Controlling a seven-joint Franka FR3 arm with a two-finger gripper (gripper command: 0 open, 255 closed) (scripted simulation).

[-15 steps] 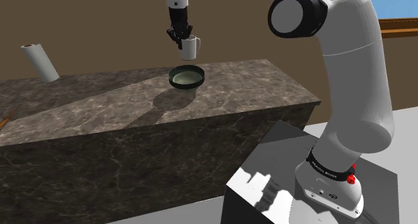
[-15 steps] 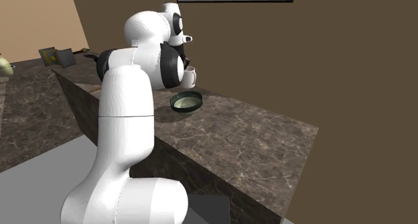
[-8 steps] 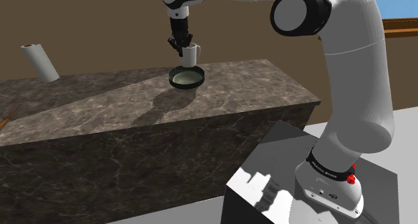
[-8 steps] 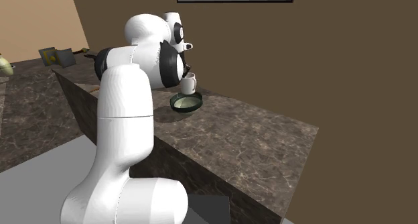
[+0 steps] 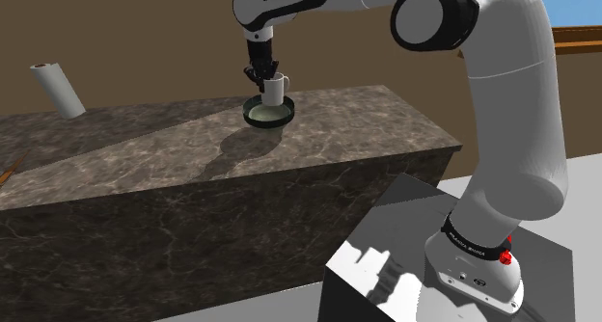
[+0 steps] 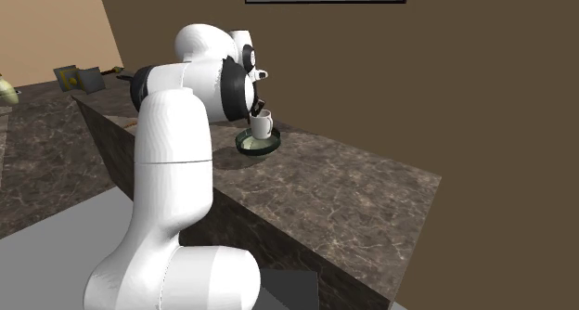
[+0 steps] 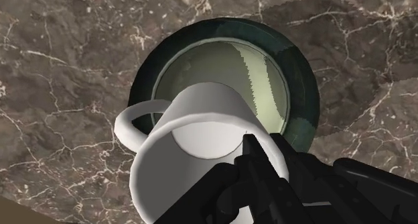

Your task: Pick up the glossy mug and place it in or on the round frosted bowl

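A white glossy mug (image 5: 275, 91) hangs upright just over a dark-rimmed round bowl (image 5: 268, 117) with a pale green inside, which sits on the marble counter (image 5: 174, 137). My black gripper (image 5: 260, 75) is shut on the mug's rim, on the side facing the shoulder view's left. In the second exterior view the mug (image 6: 261, 124) sits low within the bowl (image 6: 259, 148), below the gripper (image 6: 258, 108). In the wrist view the fingers (image 7: 262, 163) clasp the wall of the mug (image 7: 194, 139), whose handle sticks out sideways over the bowl's rim (image 7: 303, 82). Whether the mug's base touches the bowl I cannot tell.
A white paper roll (image 5: 58, 89) leans at the back of the counter toward the shoulder view's left. A brown wall rises close behind the bowl. The counter's front edge drops off toward the stand (image 5: 405, 262). Small items (image 6: 79, 76) lie on a far counter.
The gripper has come down with the mug, from well above the bowl to just over or inside it. The grip on the rim has stayed the same.
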